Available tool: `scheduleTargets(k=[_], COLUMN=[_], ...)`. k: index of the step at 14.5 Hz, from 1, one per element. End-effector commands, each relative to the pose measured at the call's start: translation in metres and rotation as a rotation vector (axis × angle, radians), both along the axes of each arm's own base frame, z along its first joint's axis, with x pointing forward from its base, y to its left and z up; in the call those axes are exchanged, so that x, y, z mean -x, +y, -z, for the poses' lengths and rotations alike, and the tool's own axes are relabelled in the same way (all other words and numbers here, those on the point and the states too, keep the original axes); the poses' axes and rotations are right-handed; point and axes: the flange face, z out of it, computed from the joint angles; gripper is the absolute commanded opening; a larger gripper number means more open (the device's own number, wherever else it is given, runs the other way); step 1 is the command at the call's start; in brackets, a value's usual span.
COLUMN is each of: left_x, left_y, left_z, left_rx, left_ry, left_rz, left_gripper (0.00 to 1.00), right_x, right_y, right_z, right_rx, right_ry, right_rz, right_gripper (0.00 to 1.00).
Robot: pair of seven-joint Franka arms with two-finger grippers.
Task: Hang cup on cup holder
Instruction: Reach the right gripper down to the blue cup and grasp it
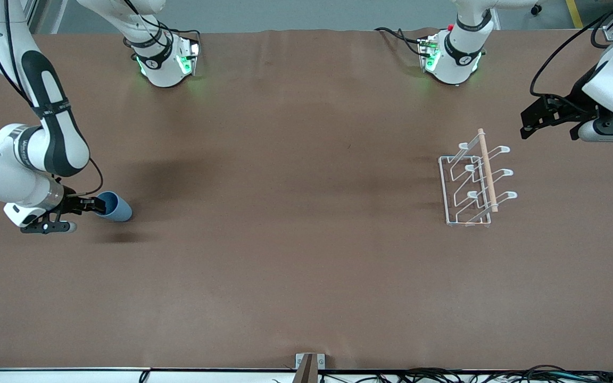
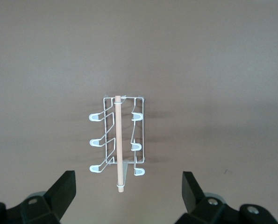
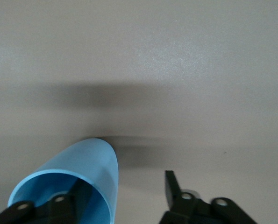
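The cup (image 1: 115, 207) was seen at the right arm's end of the tabletop (image 1: 285, 255), tipped with its open mouth turned toward the right gripper (image 1: 92, 206). In the right wrist view one finger reached inside the rim of the cup (image 3: 78, 186) while the other finger (image 3: 174, 189) stood clear of the wall, so the right gripper (image 3: 124, 196) was judged not yet closed on it; whether the cup rested on the tabletop or was already carried on the inner finger could not be told. The cup was judged light, stiff and thin-walled, with a smooth matte skin likely to slip under a loose pinch, and no handle was seen; the rim wall was therefore judged the right place to be taken, one finger inside and one outside, so that the hollow would be left free to be dropped over a prong. The cup holder (image 1: 474, 181) stood well apart, at the left arm's end of the tabletop, its wire frame judged light enough to be shifted by a careless push. The left gripper (image 2: 127, 186) waited open in the air with the cup holder (image 2: 117, 142) in its view.
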Motion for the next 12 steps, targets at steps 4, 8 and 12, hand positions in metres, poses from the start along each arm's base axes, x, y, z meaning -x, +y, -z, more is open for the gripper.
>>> scheduleTargets(k=[4,8,12], left_x=[0.0011,0.0013,0.0013], left_y=[-0.003,-0.0072,-0.0072], left_z=[-0.0051,-0.0035,-0.0035], left_rx=[0.0,0.0,0.0], left_ry=[-0.004,-0.001,-0.001], left_rz=[-0.002,0.006,0.006], left_gripper=[1.0,1.0,1.0], right_x=[0.0006,0.0001,-0.0017], right_y=[0.0041,0.0082,0.0088], right_z=[0.0083,0.0092,0.0026], right_rx=[-0.033,-0.055,-0.066], right_ry=[0.005,0.006,0.039], right_rz=[0.016,0.039,0.041], right_gripper=[0.35,0.17,0.02])
